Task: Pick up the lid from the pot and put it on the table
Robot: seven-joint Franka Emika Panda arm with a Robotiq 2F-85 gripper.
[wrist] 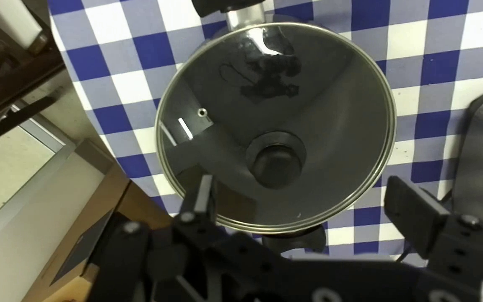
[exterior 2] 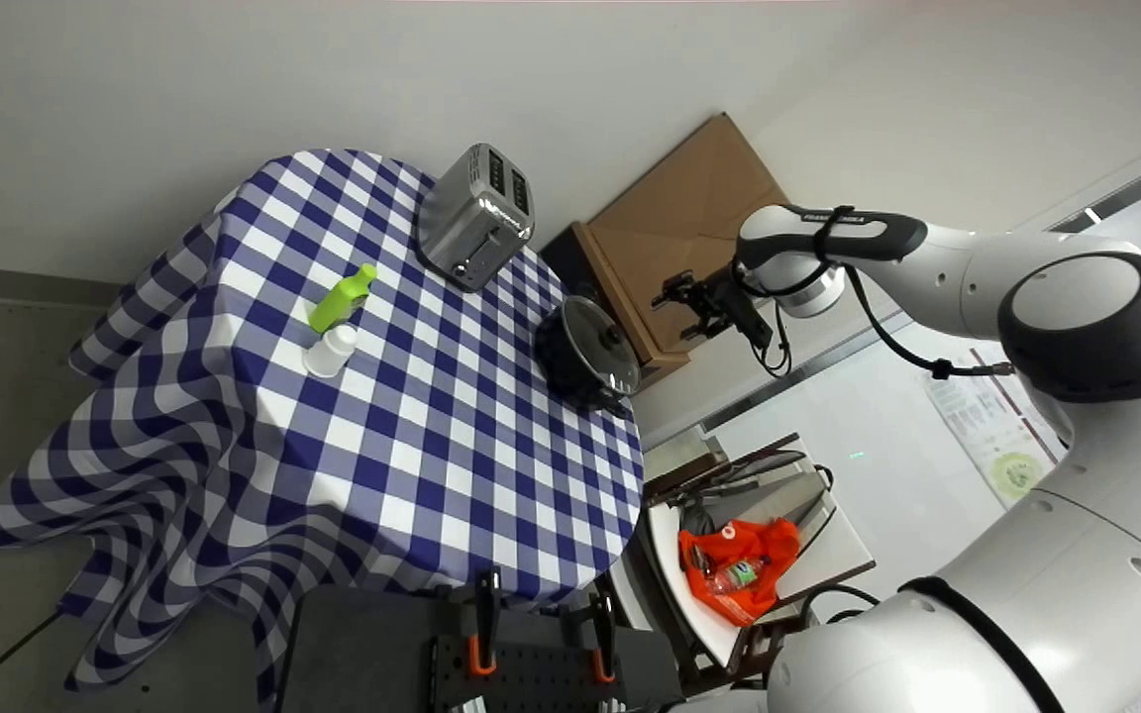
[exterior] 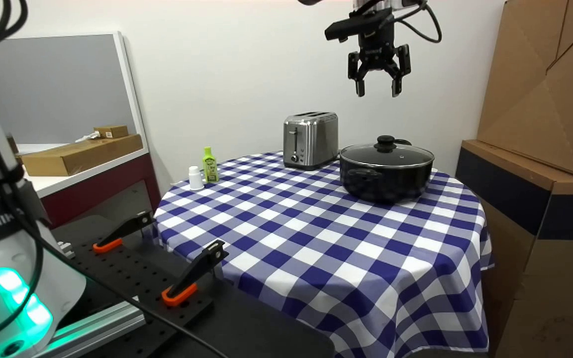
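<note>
The glass lid (exterior: 391,157) with its black knob lies on the black pot (exterior: 385,184) in both exterior views (exterior 2: 602,342). The pot (exterior 2: 561,361) stands on the checkered table (exterior: 286,233) near its edge. My gripper (exterior: 379,89) is open and empty, well above the lid, in an exterior view. It also shows above and beside the pot in an exterior view (exterior 2: 672,317). In the wrist view the lid (wrist: 329,96) fills the middle, with its knob ahead of and between the spread fingers (wrist: 300,184). The lid hides most of the pot there.
A silver toaster (exterior: 311,140) stands close beside the pot. A green bottle (exterior: 210,165) and a white shaker (exterior: 195,178) stand farther along the table. Large cardboard boxes (exterior: 530,209) rise beside the pot's end of the table. A wall is behind.
</note>
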